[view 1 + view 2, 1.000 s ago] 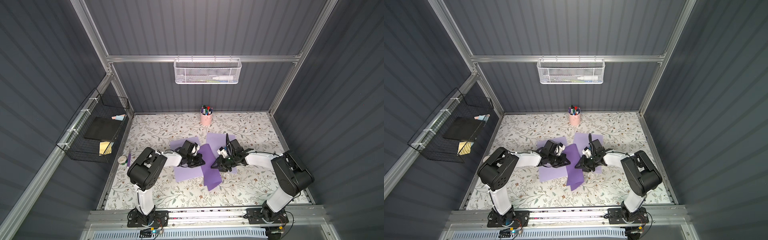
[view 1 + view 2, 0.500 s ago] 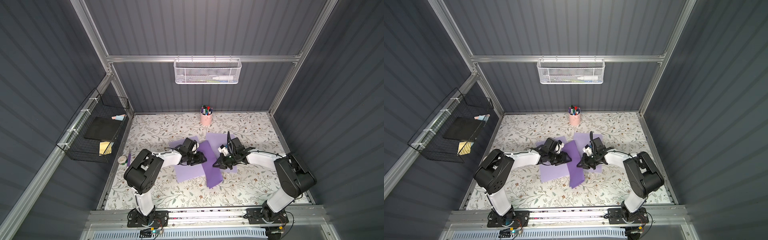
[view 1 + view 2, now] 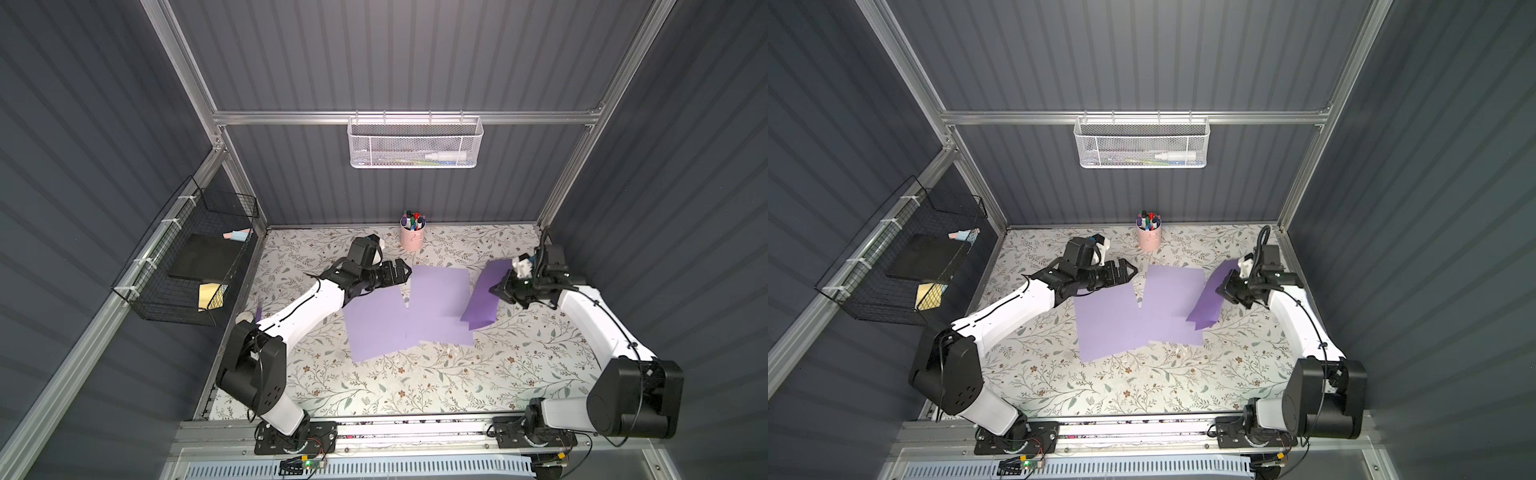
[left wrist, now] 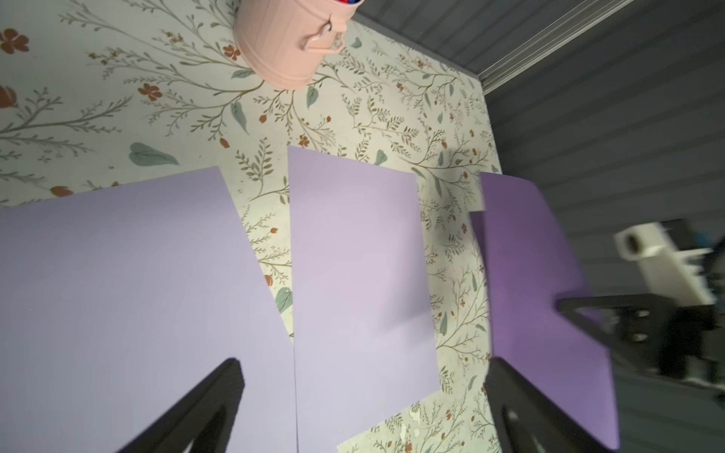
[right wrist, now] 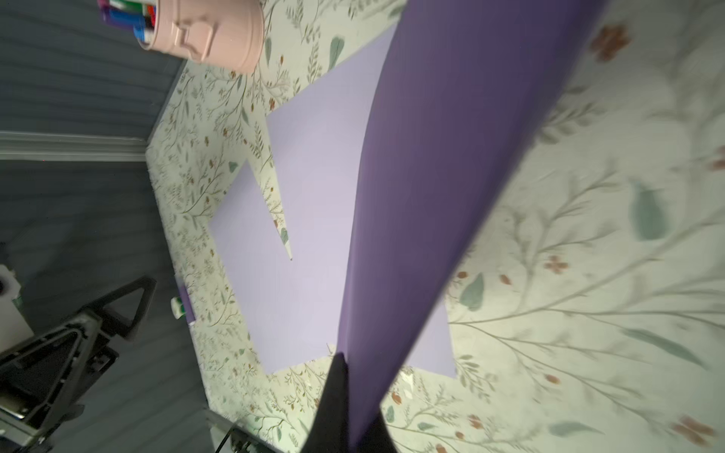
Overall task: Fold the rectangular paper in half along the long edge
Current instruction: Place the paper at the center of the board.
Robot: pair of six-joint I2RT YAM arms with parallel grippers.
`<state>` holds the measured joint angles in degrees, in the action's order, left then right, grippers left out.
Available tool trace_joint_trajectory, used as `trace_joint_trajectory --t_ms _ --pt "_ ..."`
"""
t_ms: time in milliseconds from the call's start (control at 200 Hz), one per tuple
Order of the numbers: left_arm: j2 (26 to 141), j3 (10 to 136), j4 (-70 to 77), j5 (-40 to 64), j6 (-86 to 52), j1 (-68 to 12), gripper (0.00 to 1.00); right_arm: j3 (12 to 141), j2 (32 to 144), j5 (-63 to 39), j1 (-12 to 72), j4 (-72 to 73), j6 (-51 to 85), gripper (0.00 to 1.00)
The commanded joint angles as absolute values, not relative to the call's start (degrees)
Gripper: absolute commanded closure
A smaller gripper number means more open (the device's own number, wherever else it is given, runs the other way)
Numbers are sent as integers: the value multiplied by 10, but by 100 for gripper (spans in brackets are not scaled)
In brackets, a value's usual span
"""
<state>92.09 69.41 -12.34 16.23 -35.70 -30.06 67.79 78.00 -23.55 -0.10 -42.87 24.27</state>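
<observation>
Right wrist view shows the right fingers (image 5: pixel 333 396) clenched on the darker purple paper (image 5: pixel 451 157), which tilts up off the table (image 5: pixel 588 274). In a top view it has swung from mid-frame to right of centre, beside two flat paler sheets (image 3: pixel 440 299), while the left fingers (image 3: pixel 400 268) have released and retreated upper left. The paper looks already doubled, so the fold seems made.

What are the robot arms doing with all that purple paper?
The right gripper is shut on a dark purple paper and holds it up at a tilt above the table. Two pale purple sheets lie flat in the middle, overlapping a little. The left gripper is open and empty, near their far edge. I can't tell whether the held paper is folded.
</observation>
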Motion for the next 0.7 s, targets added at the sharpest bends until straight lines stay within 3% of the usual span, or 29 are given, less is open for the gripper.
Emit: trace_joint_trajectory --t_ms 0,210,370,590,695 --pt "938 676 -149 163 -345 -299 1 776 775 -12 3 -629 159 100" --pt "958 658 -121 191 -353 -298 1 859 863 162 9 -733 117 100" --pt "959 644 -111 201 -354 -297 1 884 971 303 60 -774 131 100" --pt "963 618 -91 214 -362 -296 1 972 1145 415 104 -852 195 100" --pt "968 613 -87 215 -365 -297 1 1019 1241 414 134 -891 226 100"
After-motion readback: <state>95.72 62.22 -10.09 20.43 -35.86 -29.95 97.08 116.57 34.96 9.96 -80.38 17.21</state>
